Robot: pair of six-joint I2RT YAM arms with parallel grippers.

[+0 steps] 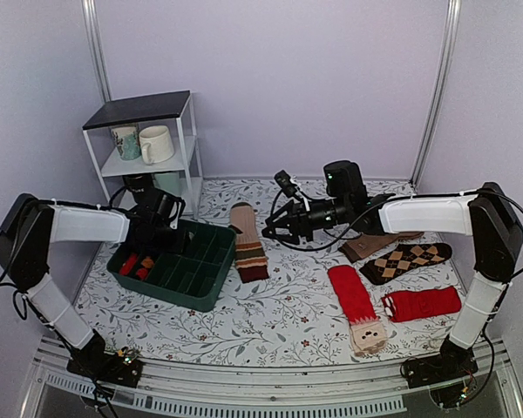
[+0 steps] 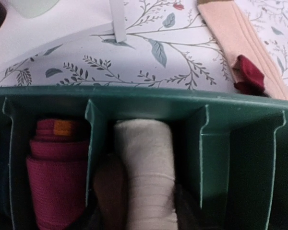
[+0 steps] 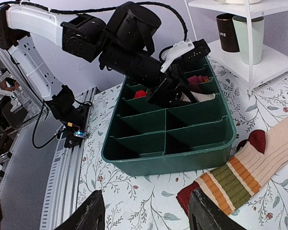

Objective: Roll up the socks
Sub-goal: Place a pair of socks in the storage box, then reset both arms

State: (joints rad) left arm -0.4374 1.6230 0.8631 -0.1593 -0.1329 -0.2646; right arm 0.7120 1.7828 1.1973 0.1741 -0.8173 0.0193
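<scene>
A rolled cream-white sock (image 2: pixel 146 163) with a dark brown part on its left lies in a back compartment of the green bin (image 2: pixel 144 98). My left gripper (image 2: pixel 144 221) reaches down into that compartment, its dark fingers apart on either side of the roll, open. From the right wrist view the left gripper (image 3: pixel 177 91) is seen inside the bin (image 3: pixel 173 158) with a bit of cream sock (image 3: pixel 201 97) beside it. My right gripper (image 3: pixel 146 215) hangs open and empty over the table, just right of a striped sock. In the top view the left gripper (image 1: pixel 161 233) is over the back middle of the bin and the right gripper (image 1: pixel 275 228) is mid-table.
A rolled red sock (image 2: pixel 57 172) fills the neighbouring compartment. A tan striped sock (image 1: pixel 248 244) lies right of the bin (image 1: pixel 205 283). Red socks (image 1: pixel 353 296) (image 1: pixel 421 303), an argyle sock (image 1: pixel 405 259) and a brown one (image 1: pixel 370 244) lie at right. A white shelf with mugs (image 1: pixel 148 144) stands back left.
</scene>
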